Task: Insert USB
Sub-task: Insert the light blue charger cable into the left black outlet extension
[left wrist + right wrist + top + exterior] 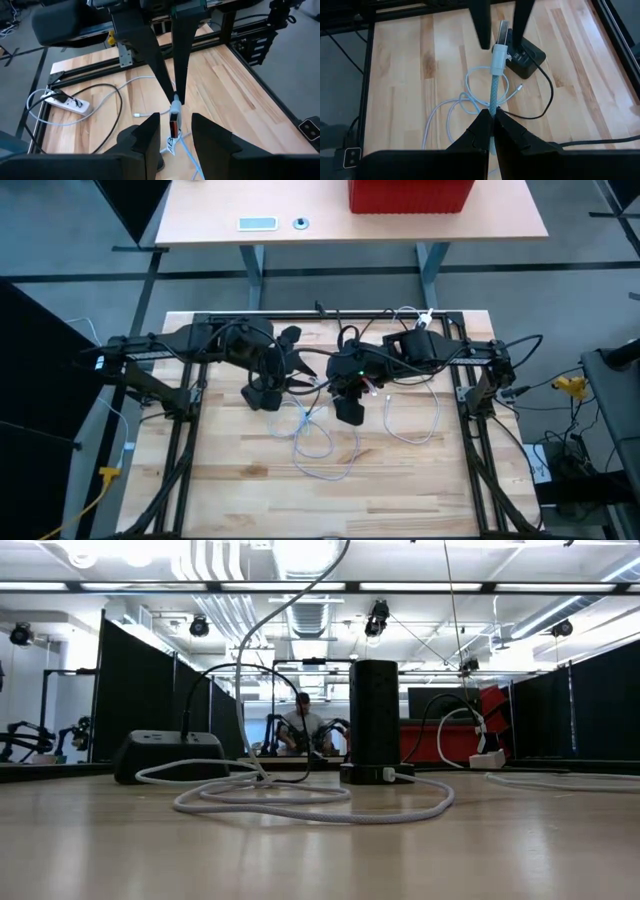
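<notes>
Where the two arms meet over the middle of the wooden table, the right gripper has its fingers pinched narrow on the braided cable just behind the USB plug, which stands clear of the table and points toward the left gripper. That left gripper has its fingers parted with the plug's metal tip between them, not visibly clamped. The black charging hub sits on the table just beyond the plug, its own dark cord curving away. Slack pale cable lies in loose loops on the boards nearer the front edge; the front half of the table otherwise offers open surface. A black metal frame borders the table on both sides and along the rear. A white power strip lies near one rear corner with cords attached. A black cylindrical tower shows in the low view. Beyond the table: grey floor, a second desk bearing a red box, black partitions, and a seated person in the distance. A white tag on the cable bears bold black letters.
</notes>
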